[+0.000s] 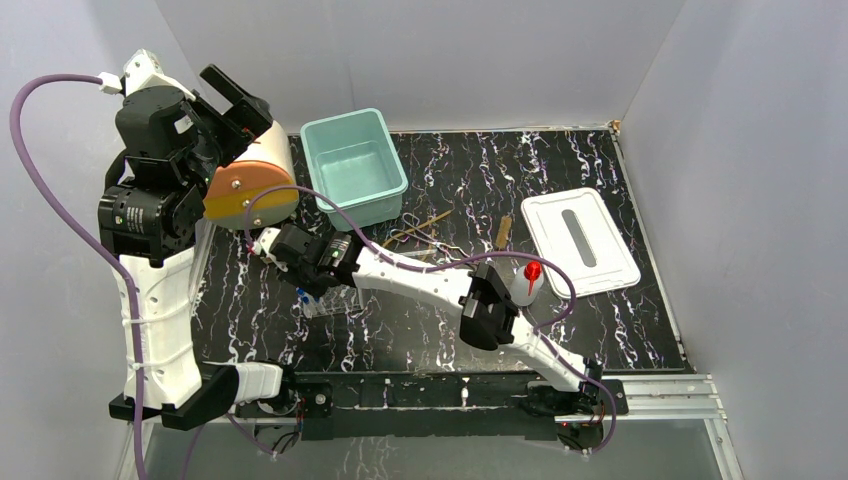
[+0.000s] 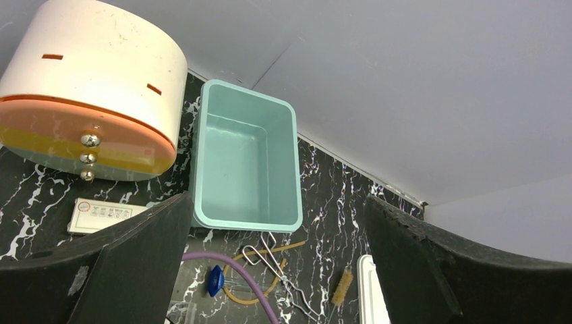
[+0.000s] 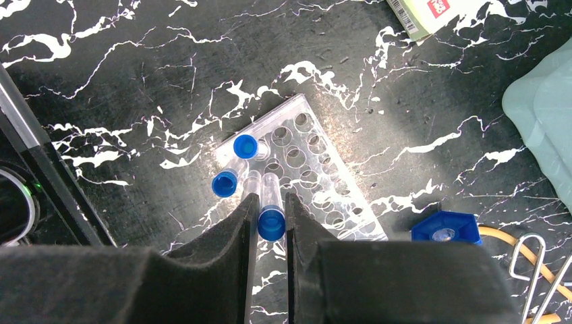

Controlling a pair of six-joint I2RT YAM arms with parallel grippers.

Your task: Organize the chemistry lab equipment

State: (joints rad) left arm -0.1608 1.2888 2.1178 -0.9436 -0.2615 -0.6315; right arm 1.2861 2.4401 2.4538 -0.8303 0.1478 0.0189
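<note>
My right gripper (image 3: 271, 233) is shut on a blue-capped vial (image 3: 271, 223), whose clear lower end points down at the clear rack (image 3: 317, 182). Two more blue-capped vials (image 3: 245, 146) stand in the rack's end holes. The measuring cylinder's blue base (image 3: 445, 228), amber tubing (image 3: 502, 236) and metal tongs (image 3: 533, 253) lie to the right. From above, the right gripper (image 1: 300, 285) hangs over the rack (image 1: 335, 303). The red-nozzled squeeze bottle (image 1: 527, 282) stands by the right elbow. My left gripper (image 1: 240, 100) is open and empty, raised high at the back left.
An empty teal bin (image 1: 355, 165) stands at the back, with the cream-and-orange drum (image 1: 250, 180) on its left. A white lid (image 1: 580, 240) lies at the right and a small brush (image 1: 503, 235) beside it. A small carton (image 2: 101, 214) lies in front of the drum.
</note>
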